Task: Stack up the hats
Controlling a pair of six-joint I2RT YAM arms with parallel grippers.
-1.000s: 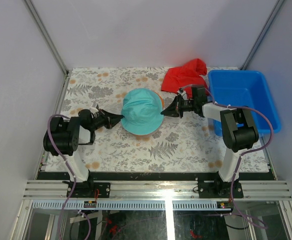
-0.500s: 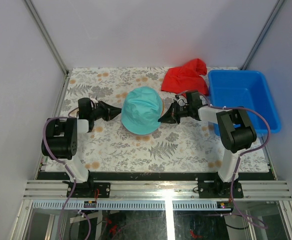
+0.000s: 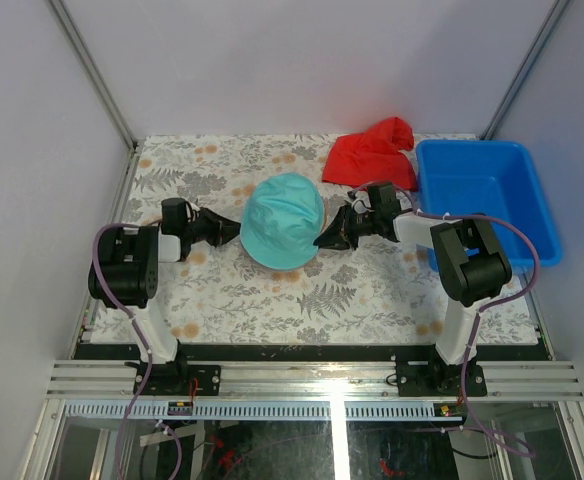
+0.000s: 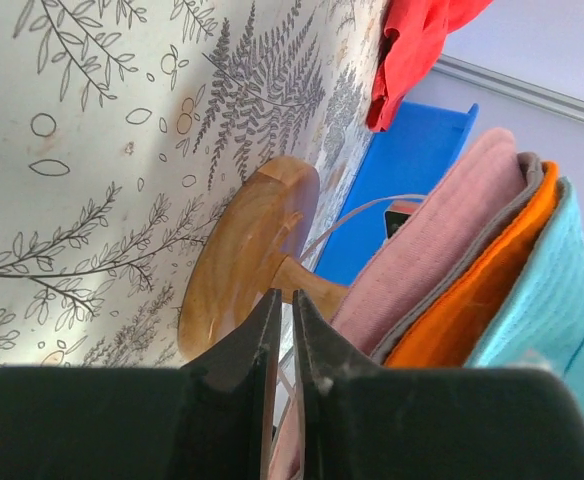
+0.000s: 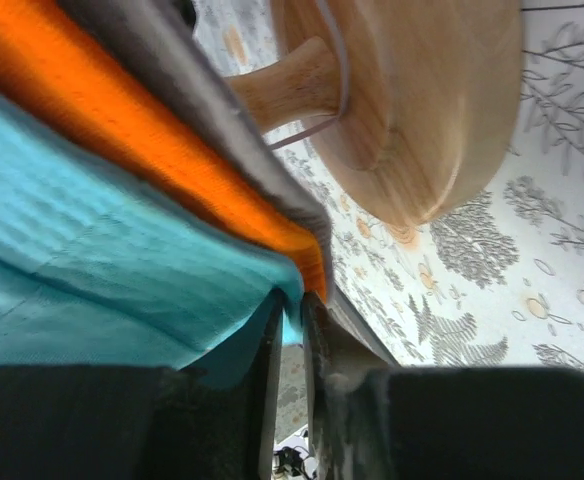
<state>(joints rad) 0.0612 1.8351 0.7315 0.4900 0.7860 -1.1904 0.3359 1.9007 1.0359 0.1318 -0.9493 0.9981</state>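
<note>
Pinching teal hat (image 3: 284, 220) brim edge, right gripper (image 3: 323, 240); left gripper (image 3: 237, 230) closed, just clear

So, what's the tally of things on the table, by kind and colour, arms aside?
pink hat: 1
grey hat: 1
orange hat: 1
teal hat: 1
wooden stand: 1
red cloth: 1
blue bin: 1
Total: 7, of which 4 are hats.

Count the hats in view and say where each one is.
4, all nested on the wooden stand: teal hat outermost, then orange, grey, and pink innermost. From above only the teal one shows; another layer under pink can't be ruled out.
</note>
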